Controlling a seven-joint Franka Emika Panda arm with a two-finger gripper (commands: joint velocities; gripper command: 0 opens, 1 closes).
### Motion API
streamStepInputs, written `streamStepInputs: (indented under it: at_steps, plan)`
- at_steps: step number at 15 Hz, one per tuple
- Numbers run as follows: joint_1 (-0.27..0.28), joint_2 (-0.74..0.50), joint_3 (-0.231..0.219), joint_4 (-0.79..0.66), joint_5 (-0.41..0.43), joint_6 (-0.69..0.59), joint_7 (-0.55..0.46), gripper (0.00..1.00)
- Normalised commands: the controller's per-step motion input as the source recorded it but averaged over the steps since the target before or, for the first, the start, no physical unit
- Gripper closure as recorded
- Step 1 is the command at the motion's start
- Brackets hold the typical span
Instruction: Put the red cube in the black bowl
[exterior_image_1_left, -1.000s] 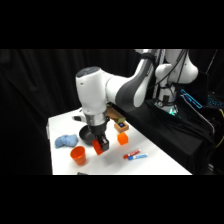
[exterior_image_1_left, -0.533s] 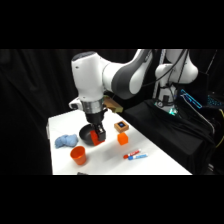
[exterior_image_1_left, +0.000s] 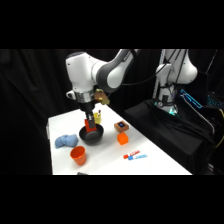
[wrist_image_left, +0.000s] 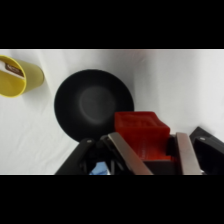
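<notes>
My gripper (exterior_image_1_left: 90, 125) hangs over the black bowl (exterior_image_1_left: 91, 135) in the side view, shut on the red cube (exterior_image_1_left: 90, 126). In the wrist view the red cube (wrist_image_left: 141, 134) sits between my two metal fingers (wrist_image_left: 125, 152), above the lower right rim of the round glossy black bowl (wrist_image_left: 90, 107). My gripper (wrist_image_left: 150, 152) holds the cube clear of the table. The bowl's inside shows nothing in it.
An orange cup (exterior_image_1_left: 77, 155) and a blue cloth (exterior_image_1_left: 66, 142) lie near the table's front left. A tan block with a dark top (exterior_image_1_left: 121, 127) and a small orange block (exterior_image_1_left: 121, 138) sit right of the bowl. A yellow cup (wrist_image_left: 17, 75) stands beyond it.
The arm has carried the red cube left and back, from in front of the bowl to above it.
</notes>
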Motion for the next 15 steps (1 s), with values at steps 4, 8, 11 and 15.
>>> streamStepInputs:
  at_steps: [4, 8, 11, 15]
  plan:
    - [-0.117, 0.09, -0.050, 0.10, 0.142, 0.08, 0.00, 0.75]
    - [-0.047, 0.18, -0.021, 0.14, 0.148, 0.12, 0.02, 0.75]
    - [-0.026, 0.22, 0.004, 0.14, 0.165, 0.24, 0.00, 0.75]
    - [-0.008, 0.20, 0.000, 0.12, 0.133, 0.21, 0.02, 0.75]
